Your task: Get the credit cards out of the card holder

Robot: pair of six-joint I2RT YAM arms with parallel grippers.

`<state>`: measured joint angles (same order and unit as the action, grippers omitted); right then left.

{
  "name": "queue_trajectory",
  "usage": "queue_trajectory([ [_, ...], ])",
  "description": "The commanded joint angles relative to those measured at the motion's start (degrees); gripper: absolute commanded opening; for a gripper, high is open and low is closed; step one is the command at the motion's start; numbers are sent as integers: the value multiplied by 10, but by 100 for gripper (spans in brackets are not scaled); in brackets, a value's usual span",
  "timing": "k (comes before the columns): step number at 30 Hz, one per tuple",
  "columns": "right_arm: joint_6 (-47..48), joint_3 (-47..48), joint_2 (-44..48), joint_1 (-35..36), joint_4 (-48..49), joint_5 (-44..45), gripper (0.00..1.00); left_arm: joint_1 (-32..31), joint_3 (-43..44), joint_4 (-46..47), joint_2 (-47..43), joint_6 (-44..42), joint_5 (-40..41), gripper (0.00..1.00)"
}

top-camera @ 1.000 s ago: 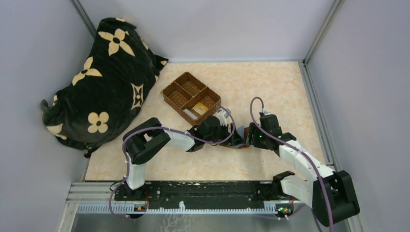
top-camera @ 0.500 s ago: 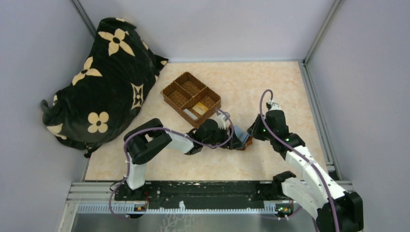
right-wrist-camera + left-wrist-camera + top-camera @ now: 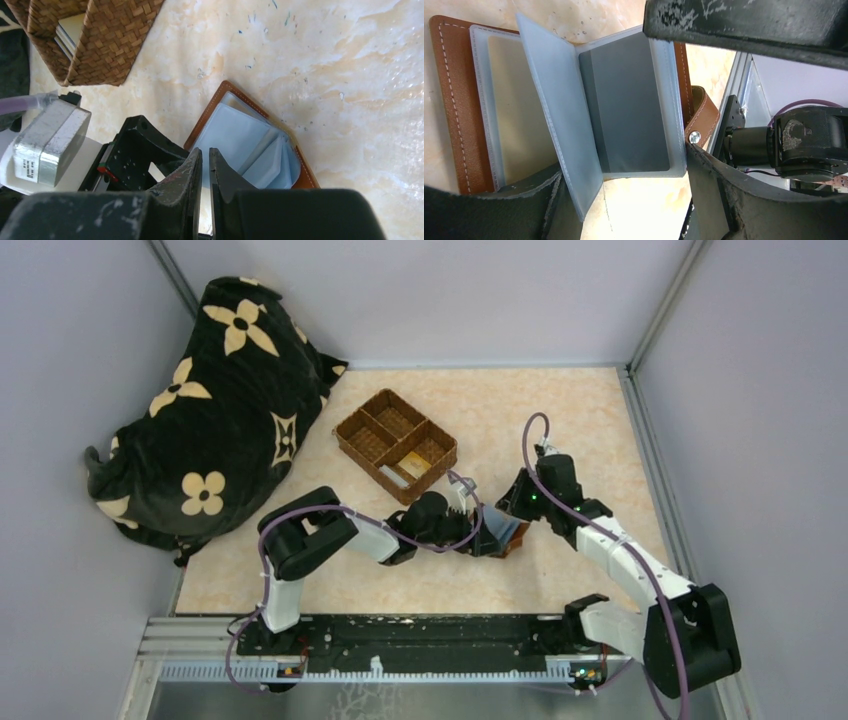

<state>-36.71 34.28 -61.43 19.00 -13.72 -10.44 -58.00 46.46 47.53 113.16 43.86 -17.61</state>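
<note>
Overhead view bright, evenly lit, shadows soft. Right wrist view: sheen on surface (image 3: 350,75), near fingers (image 3: 182,190) dark, blurred. Left wrist view: fingers (image 3: 729,200) underexposed, background highlights blown out.

The card holder (image 3: 450,100) looks like smooth brown leather with pale stitching; its sleeves (image 3: 559,115) are frosted translucent plastic, over a matt grey credit card (image 3: 634,110). Its strap (image 3: 704,111) carries a shiny metal stud (image 3: 694,136). Beyond the holder, the basket (image 3: 110,35) is rough woven wicker on a glossy marbled table (image 3: 350,75).
</note>
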Motion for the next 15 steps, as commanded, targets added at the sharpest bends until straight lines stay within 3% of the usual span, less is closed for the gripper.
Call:
queue_trajectory([
  [1,1,-14,12,2,20,-23,10,-4,-7,0,-19,-14,5,74],
  [8,-18,-135,66,1,28,-18,8,-4,-33,40,-40,-5,2,76],
  [15,-26,-185,75,1,43,-12,8,-4,-41,50,-52,-1,-2,77],
])
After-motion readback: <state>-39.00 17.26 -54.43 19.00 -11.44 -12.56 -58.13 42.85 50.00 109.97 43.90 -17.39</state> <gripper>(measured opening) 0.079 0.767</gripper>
